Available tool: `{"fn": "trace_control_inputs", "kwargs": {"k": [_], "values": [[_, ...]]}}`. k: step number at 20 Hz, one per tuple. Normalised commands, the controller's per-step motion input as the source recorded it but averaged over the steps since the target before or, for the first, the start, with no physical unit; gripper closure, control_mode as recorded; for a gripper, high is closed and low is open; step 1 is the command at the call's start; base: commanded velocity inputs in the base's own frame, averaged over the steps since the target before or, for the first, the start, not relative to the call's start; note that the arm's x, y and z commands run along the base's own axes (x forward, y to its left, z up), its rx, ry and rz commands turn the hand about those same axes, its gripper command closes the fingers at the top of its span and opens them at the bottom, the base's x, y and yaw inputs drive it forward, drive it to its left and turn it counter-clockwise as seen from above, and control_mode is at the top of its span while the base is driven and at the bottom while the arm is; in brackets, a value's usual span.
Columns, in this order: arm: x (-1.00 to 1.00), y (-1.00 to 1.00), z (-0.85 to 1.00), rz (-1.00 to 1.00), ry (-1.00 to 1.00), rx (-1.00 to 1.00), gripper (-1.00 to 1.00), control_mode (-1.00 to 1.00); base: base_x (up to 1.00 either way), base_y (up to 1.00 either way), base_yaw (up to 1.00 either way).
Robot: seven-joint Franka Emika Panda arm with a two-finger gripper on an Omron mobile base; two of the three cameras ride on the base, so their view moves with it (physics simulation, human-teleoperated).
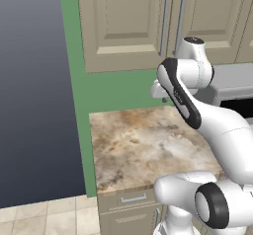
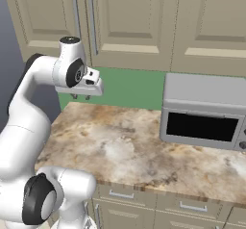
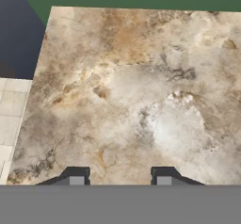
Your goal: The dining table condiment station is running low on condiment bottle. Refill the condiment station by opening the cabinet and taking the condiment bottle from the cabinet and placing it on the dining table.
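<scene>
Right now, from the left base camera, I see my gripper mostly hidden behind the arm's own elbow, hanging above the back edge of a marble counter. I cannot judge the jaw gap from this side. The counter is a mottled brown-beige slab, glossy, with a square corner, on tan drawer fronts with small silver pulls. Above it hangs the cabinet: beige raised-panel doors, both closed, with two long vertical silver bar handles side by side. A green wall strip runs between cabinet and counter.

From the right base camera, the gripper points straight down, its two short dark fingertips parted a modest way with nothing between them and nothing touching them. It hovers over the counter's rear left corner, just below the cabinet's closed doors. A boxy grey microwave with a dark window stands on the counter to the right, well apart from the hand.

From the hand camera, I look down on bare veined marble; the two fingertips stand partly open, empty. A tiled floor shows past the slab's left edge. The condiment bottle I cannot locate; the cabinet doors are shut.
</scene>
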Motion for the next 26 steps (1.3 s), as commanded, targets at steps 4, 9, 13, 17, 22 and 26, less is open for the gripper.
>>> {"fn": "trace_control_inputs", "kwargs": {"k": [4,9,13,17,22,26], "values": [[-0.01,0.00,0.00,0.00,-0.01,0.00,-1.00,-1.00,0.00,0.00,0.00],[0.00,0.03,0.00,0.00,-0.02,0.00,-1.00,-1.00,0.00,0.00,0.00],[-0.68,0.19,0.11,0.00,-0.60,-0.20,-1.00,-1.00,0.00,0.00,0.00],[-0.89,0.00,0.49,0.00,-0.82,-0.22,-1.00,-1.00,0.00,0.00,0.00],[-0.22,-0.11,0.74,0.06,-0.59,0.00,-1.00,-1.00,0.00,0.00,0.00],[0.12,-0.18,0.43,0.03,-0.17,0.23,-1.00,-1.00,0.00,0.00,0.00]]}}
